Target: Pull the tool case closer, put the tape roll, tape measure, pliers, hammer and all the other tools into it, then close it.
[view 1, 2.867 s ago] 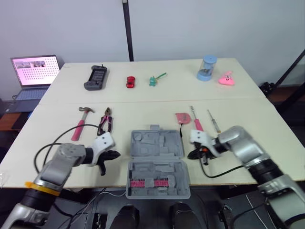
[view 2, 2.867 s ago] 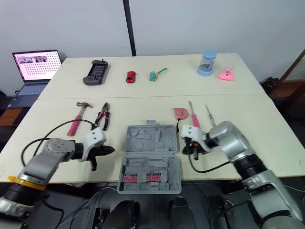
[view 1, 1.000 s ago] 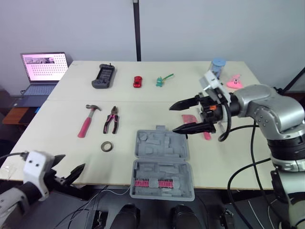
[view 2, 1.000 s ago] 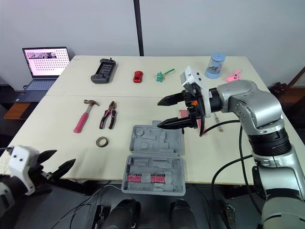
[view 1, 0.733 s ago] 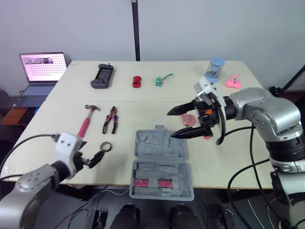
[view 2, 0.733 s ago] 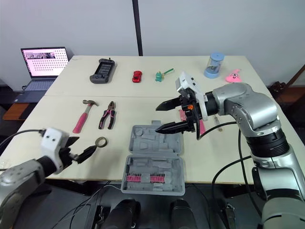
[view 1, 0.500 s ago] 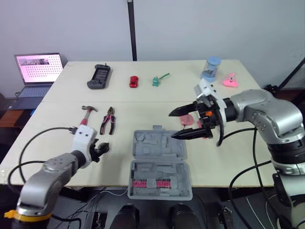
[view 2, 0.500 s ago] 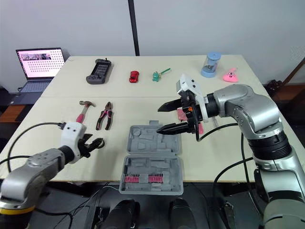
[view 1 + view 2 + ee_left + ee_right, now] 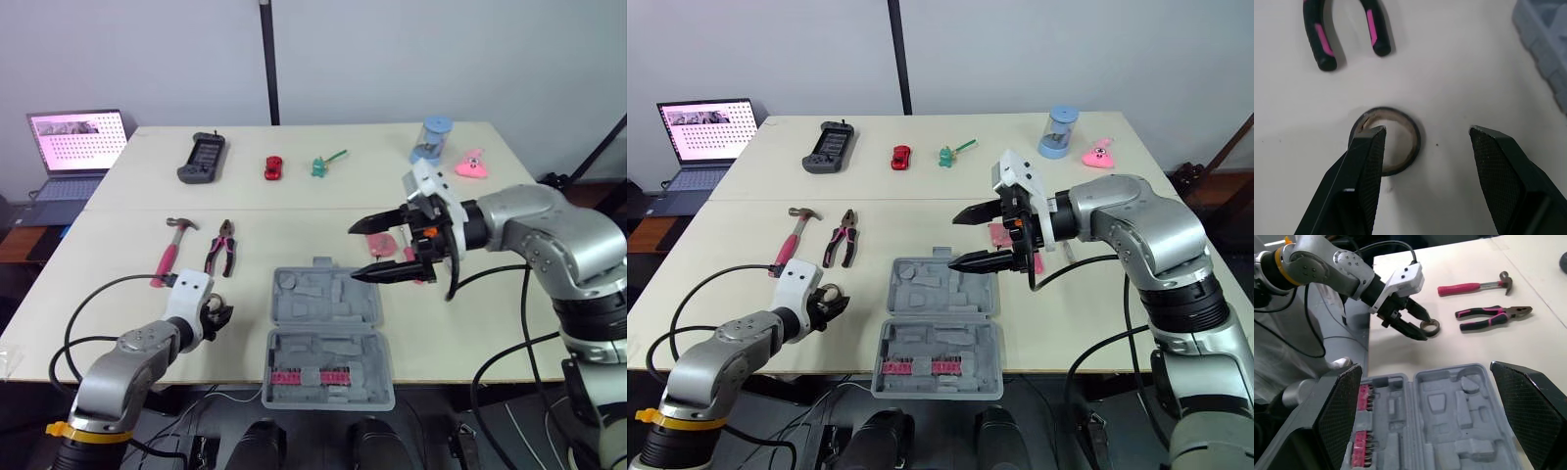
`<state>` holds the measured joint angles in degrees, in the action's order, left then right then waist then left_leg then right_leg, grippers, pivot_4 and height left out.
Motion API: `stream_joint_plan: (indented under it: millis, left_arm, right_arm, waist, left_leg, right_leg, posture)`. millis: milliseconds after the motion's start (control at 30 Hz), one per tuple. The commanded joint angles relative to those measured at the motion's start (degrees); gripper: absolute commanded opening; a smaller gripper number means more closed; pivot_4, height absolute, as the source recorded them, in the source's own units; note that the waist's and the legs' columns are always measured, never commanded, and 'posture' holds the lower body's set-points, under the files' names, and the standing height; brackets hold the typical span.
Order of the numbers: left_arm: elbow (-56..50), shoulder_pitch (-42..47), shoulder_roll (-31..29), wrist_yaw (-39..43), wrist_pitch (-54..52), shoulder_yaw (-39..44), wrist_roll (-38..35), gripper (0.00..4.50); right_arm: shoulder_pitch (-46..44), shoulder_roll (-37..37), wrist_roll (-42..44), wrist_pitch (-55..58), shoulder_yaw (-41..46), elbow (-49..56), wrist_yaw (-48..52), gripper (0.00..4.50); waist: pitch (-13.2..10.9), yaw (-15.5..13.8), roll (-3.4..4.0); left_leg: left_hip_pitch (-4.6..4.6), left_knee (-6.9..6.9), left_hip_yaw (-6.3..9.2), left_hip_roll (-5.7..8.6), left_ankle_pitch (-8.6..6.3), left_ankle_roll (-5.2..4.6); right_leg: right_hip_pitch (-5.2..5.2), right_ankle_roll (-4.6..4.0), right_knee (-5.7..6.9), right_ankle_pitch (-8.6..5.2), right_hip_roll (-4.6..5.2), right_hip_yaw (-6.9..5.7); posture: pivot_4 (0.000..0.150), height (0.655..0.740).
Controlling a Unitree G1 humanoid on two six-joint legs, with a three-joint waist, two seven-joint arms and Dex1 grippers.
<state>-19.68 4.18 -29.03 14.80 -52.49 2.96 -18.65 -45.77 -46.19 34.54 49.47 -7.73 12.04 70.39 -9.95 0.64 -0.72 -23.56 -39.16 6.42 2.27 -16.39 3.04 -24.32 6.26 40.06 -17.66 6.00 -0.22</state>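
Left wrist view looks down on the tape roll (image 9: 1393, 115), a dark ring lying flat on the pale tabletop (image 9: 1459, 73). The left end effector (image 9: 1425, 134) is open about it. One finger (image 9: 1369, 166) has its tip over the ring's rim and the other stands clear on the ring's outer side. Whether the first finger touches the roll cannot be told. Just past the roll lie the black-and-pink handles of the pliers (image 9: 1315, 34), and a corner of the grey tool case (image 9: 1547, 44) shows at one side.

In the head views the tool case lies open and flat at the near edge of the tabletop, between the two arms, with a row of pink bits (image 9: 302, 377) in its nearer half. The left end effector sits low at the tabletop to the left of the case, near it but not touching. Beyond it the pliers and the pink-handled hammer (image 9: 171, 250) lie side by side.

The right end effector (image 9: 354, 253) hangs above the far right corner of the case, its fingers spread wide and pointing toward the robot's left. Behind them lies the pink tape measure (image 9: 998, 234), partly hidden.

On the far half of the tabletop are a black handheld device (image 9: 201, 157), a red toy car (image 9: 269, 167) and a blue jar (image 9: 431, 140). A laptop (image 9: 78, 142) stands open off to the left.
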Motion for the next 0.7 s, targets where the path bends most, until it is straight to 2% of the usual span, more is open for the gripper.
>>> stream_joint_plan:
  millis: [33,500,600,700]
  left_arm:
    - [2.2,0.6,0.1,0.7,3.3,-0.3,2.0,2.86]
    - [6.9,2.7,1.0,3.5,7.3,-2.9,5.2,2.86]
    - [7.3,2.9,1.0,3.9,7.8,-2.9,5.5,2.04]
    - [7.5,3.0,1.1,4.2,7.9,-2.7,5.7,0.46]
  right_arm:
    - [-0.1,-1.1,-0.1,-1.2,2.3,1.6,-0.8,4.5]
    - [1.4,-2.4,0.2,-1.4,2.5,3.3,-2.6,4.5]
    - [1.3,-2.4,0.2,-1.4,2.4,3.4,-2.8,4.5]
    - [1.1,-2.3,0.1,-1.6,2.3,3.3,-3.0,4.5]
  waist:
    - [0.0,0.0,0.0]
    - [0.0,0.0,0.0]
    - [0.0,0.0,0.0]
    - [0.0,0.0,0.0]
  left_leg:
    - [0.0,0.0,0.0,0.0,0.0,0.0]
    - [0.0,0.0,0.0,0.02,0.0,0.0]
    - [0.0,0.0,0.0,0.01,0.0,0.0]
    - [0.0,0.0,0.0,0.02,0.0,0.0]
  right_leg:
    - [0.0,0.0,0.0,0.0,0.01,0.0]
    - [0.01,0.0,0.0,0.0,0.05,0.0]
    - [0.01,0.0,0.0,0.0,0.05,0.0]
    - [0.0,0.0,0.0,0.0,0.06,0.0]
  posture:
    - [0.15,0.6741]
    - [0.15,0.6741]
    - [0.15,0.6741]
    - [0.15,0.6741]
